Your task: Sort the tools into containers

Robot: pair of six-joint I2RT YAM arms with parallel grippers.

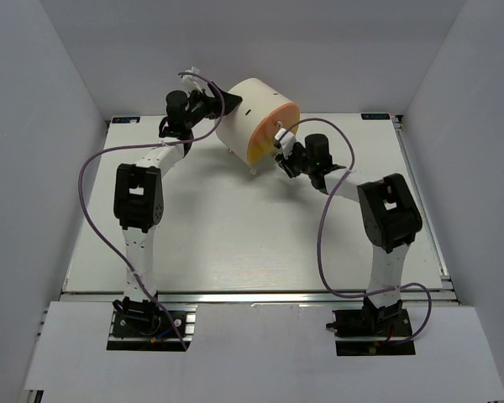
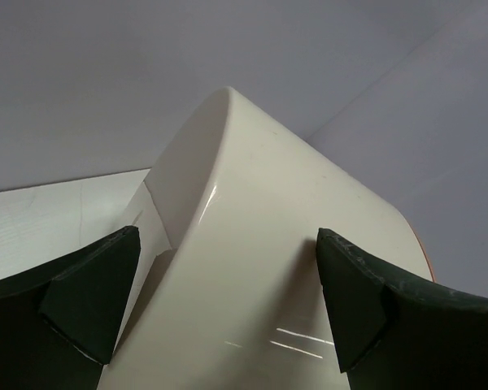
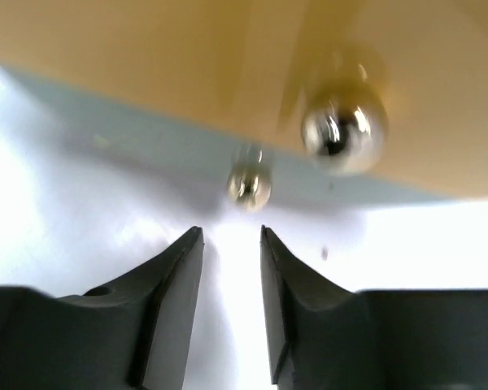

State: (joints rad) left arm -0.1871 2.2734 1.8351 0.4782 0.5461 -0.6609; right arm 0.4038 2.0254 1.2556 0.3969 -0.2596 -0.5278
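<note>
Your right pincer [image 3: 232,244] stands narrowly parted and empty, a brass knob [image 3: 249,185] just ahead of its tips, your left pincer [image 2: 228,272] gapes wide with the cream cabinet [image 2: 252,203] right ahead, and no tool shows, so I cannot judge how much sorting remains.

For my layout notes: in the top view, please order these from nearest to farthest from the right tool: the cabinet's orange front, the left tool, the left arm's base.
1. Cabinet's orange front, just ahead of the right tool.
2. Left tool, behind the cabinet, on the far left.
3. Left arm's base, at the near edge, bottom left.
</note>
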